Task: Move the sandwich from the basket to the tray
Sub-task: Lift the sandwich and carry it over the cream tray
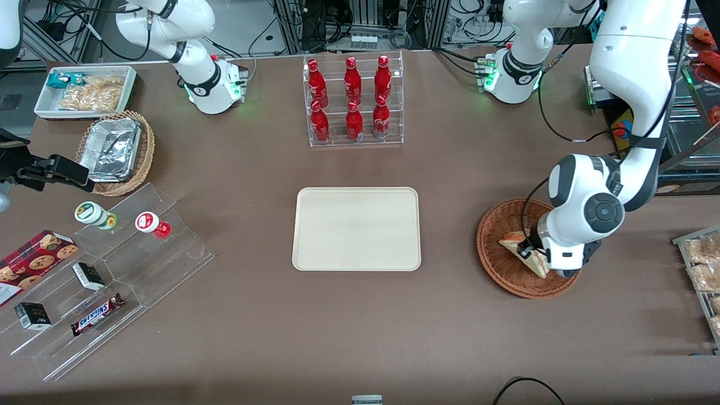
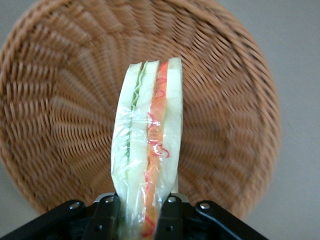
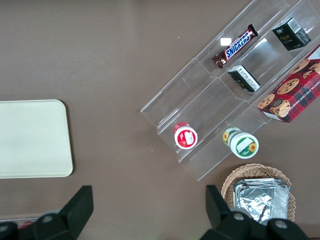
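Note:
The sandwich, a plastic-wrapped wedge of white bread with orange and green filling, is held inside the round reddish-brown wicker basket at the working arm's end of the table. My gripper is shut on it, one black finger on each bread face. In the left wrist view the sandwich stands out from the gripper, its cut edge facing the camera, over the woven basket. I cannot tell whether it still touches the weave. The cream tray lies bare at mid-table, toward the parked arm from the basket.
A clear rack of red bottles stands farther from the front camera than the tray. A wire rack of bagged pastries sits at the working arm's table edge. A stepped acrylic display, foil-tray basket and white bin lie toward the parked arm's end.

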`<state>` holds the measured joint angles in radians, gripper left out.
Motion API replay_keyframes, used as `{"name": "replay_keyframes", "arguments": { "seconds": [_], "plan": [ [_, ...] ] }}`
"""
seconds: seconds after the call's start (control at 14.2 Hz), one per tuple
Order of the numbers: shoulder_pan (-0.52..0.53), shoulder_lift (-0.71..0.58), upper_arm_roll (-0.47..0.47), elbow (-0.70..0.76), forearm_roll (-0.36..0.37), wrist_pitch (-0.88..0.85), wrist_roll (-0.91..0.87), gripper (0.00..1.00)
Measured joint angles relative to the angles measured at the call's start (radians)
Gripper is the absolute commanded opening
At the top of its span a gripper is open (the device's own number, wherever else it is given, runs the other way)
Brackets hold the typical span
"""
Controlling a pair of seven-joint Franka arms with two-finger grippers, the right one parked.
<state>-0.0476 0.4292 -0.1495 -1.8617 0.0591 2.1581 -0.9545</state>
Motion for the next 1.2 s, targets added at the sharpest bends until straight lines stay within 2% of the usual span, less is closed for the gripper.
{"name": "replay_keyframes", "arguments": {
  "seconds": [0.35,0.63,0.84,0.98,1.2],
  "plan": [
    [-0.243,-0.007,-0.008,0.202,0.001,-0.213,-0.09,0.26],
    [-0.453,0.105,-0.007,0.339,0.001,-0.227,-0.099,0.26],
    [-0.541,0.23,-0.008,0.459,0.001,-0.226,0.0,0.26],
    [-0.58,0.284,-0.008,0.494,0.001,-0.226,0.114,0.26],
    [-0.624,0.342,-0.01,0.533,0.001,-0.22,0.169,0.26]
  ]
}}
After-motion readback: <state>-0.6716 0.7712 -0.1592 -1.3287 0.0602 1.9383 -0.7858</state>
